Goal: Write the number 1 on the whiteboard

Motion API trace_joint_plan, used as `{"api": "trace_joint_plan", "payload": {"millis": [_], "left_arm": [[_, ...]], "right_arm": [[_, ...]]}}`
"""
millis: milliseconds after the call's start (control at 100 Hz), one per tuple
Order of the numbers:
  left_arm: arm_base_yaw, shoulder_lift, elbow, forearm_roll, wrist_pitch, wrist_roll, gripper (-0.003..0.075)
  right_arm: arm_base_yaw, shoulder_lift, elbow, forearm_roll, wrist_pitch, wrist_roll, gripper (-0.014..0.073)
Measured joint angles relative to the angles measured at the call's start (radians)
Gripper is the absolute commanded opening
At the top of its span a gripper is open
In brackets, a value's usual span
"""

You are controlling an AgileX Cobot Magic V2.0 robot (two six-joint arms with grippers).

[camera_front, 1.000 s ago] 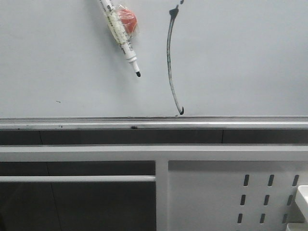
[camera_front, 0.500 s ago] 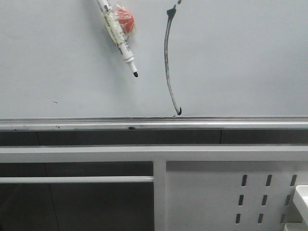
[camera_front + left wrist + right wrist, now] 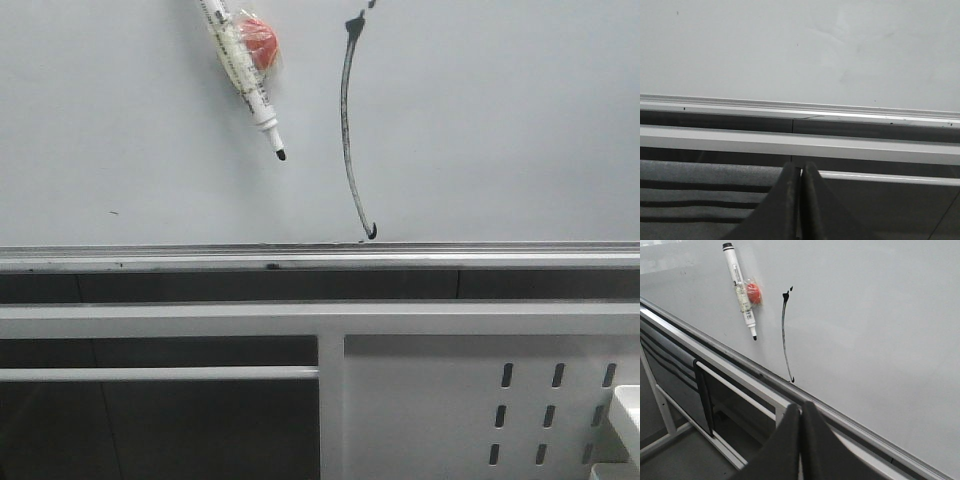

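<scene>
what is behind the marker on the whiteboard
A small orange-red round piece sits behind the white marker pen, against the pale glossy whiteboard. The pen's body covers part of it.

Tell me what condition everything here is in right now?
number 1: drawn, one curved black stroke.
whiteboard: otherwise nearly blank.
marker: uncapped, lying on the whiteboard, not held.
left gripper: shut, empty.
right gripper: shut, empty.
</scene>
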Motion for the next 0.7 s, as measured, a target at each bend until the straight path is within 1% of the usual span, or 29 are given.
{"api": "trace_joint_plan", "payload": {"millis": [140,280,370,470,580,650,700], "left_arm": [[0.000,0.000,0.000,0.000,0.000,-0.002,-0.0020],[0.000,0.000,0.000,0.000,0.000,-0.002,-0.0020],[0.000,0.000,0.000,0.000,0.000,-0.002,-0.0020],[0.000,0.000,0.000,0.000,0.000,-0.002,-0.0020],[0.000,0.000,0.000,0.000,0.000,-0.002,-0.0020],[0.000,0.000,0.000,0.000,0.000,-0.002,-0.0020],[0.000,0.000,0.000,0.000,0.000,-0.002,-0.0020]], "right_arm": [[0.000,0.000,0.000,0.000,0.022,0.000,-0.0050],[-0.002,0.000,0.042,-0.022,0.043,0.000,-0.0050],[-0.037,0.000,0.061,-0.015,0.017,0.000,-0.0050],[-0.128,0.000,0.063,0.028,-0.043,0.000,-0.0050],[-0.278,0.000,0.065,0.111,-0.145,-0.023,-0.0050],[-0.395,0.000,0.083,0.212,-0.223,-0.092,-0.0050],[-0.485,0.000,0.104,0.325,-0.281,-0.176,-0.0050]]}}
